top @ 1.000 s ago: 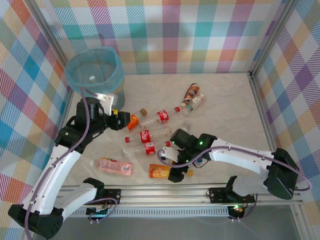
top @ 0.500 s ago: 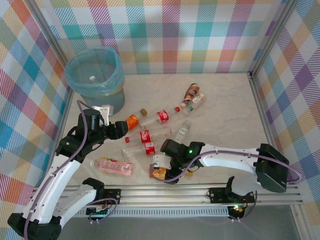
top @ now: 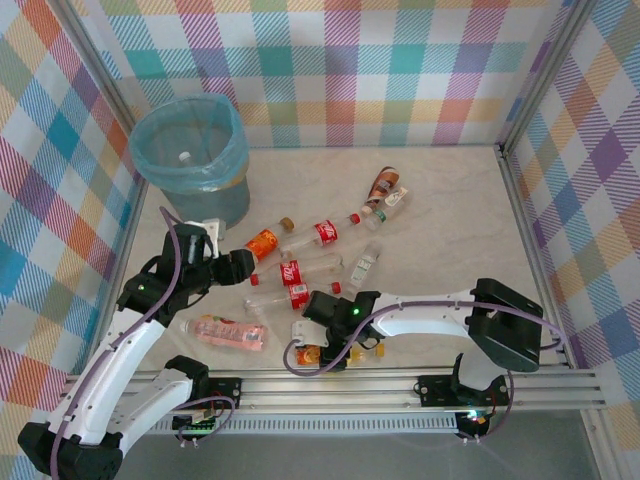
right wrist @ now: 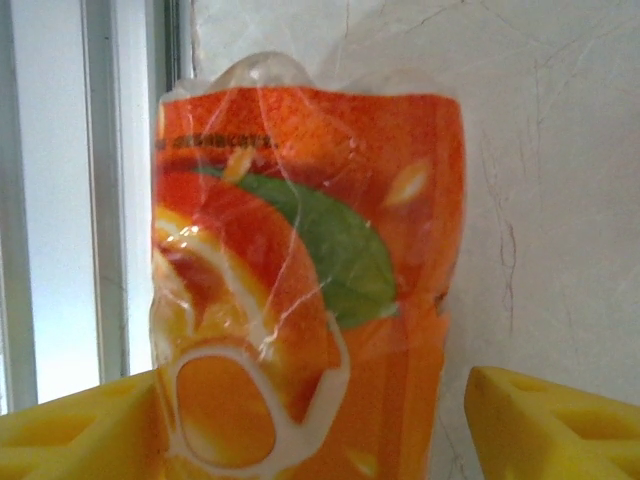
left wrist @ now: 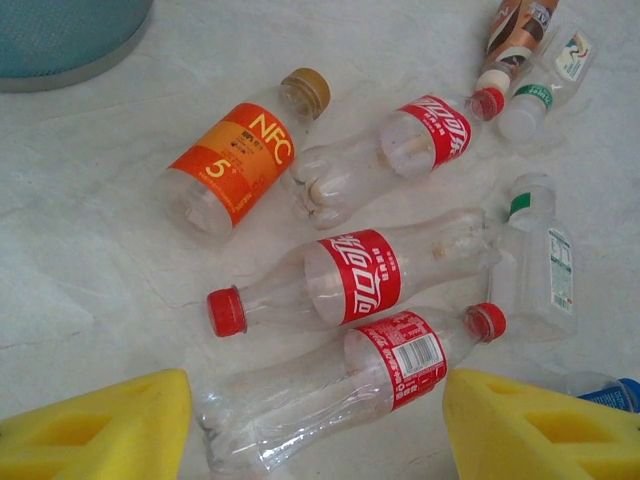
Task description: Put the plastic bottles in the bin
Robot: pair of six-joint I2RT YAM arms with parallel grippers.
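Note:
The bin (top: pixel 190 150), blue-lined, stands at the far left with one bottle (top: pixel 185 157) lying inside. Several plastic bottles lie mid-table: an orange-labelled one (left wrist: pixel 235 160), red-labelled ones (left wrist: pixel 350 275) and a clear green-capped one (left wrist: pixel 535 260). My left gripper (top: pixel 238 266) hangs open above the nearest red-labelled bottle (left wrist: pixel 385 365), its yellow fingers (left wrist: pixel 100 430) well clear on both sides. My right gripper (top: pixel 318 345) is down over an orange juice bottle (right wrist: pixel 310 280) at the table's near edge. Its left pad is against the bottle and a narrow gap shows at the right pad (right wrist: pixel 545 420).
A pink bottle (top: pixel 225 332) lies near the front left. A brown bottle (top: pixel 383 183) and a white one (top: pixel 393 203) lie farther back. The metal rail (top: pixel 400 385) runs just in front of the orange juice bottle. Checked walls close in both sides.
My left gripper drew back from beside the bin to over the red-labelled bottles. My right gripper slid left and nearer onto the orange juice bottle, and its jaws narrowed.

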